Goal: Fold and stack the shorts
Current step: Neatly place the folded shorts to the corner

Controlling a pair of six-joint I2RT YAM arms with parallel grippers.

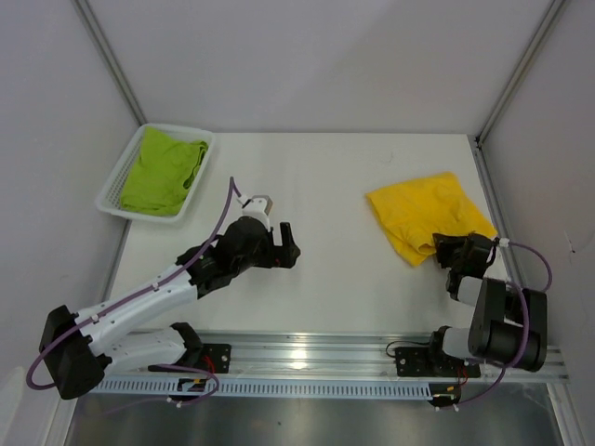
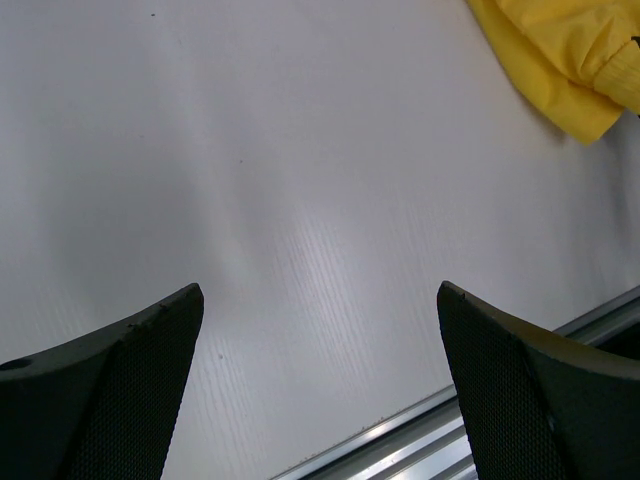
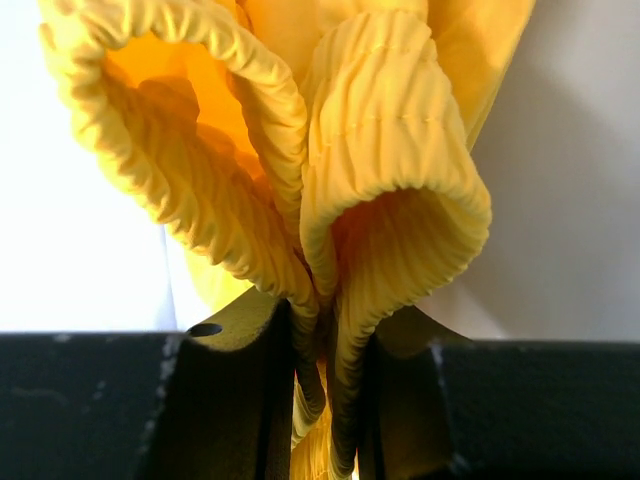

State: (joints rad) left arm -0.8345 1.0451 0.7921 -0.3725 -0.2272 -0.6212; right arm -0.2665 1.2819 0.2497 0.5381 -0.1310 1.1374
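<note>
Two shorts well apart: yellow shorts point(image 1: 423, 214) on table point(image 1: 325, 186) right side, my right gripper point(image 3: 325, 350) clamped on ribbed band point(image 3: 390, 150); green shorts point(image 1: 163, 169) in basket point(image 1: 112, 198). Left gripper point(image 2: 320, 295) spread, empty. Risk: bunched band slips from pinch, or whole cloth drags, spoiling fold.

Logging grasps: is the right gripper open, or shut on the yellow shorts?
Shut on the yellow shorts: the right gripper pinches their ribbed band between its fingers.

Top view looks down on the table point(image 1: 325, 186); all 3 views share the yellow shorts point(image 1: 423, 209).
</note>
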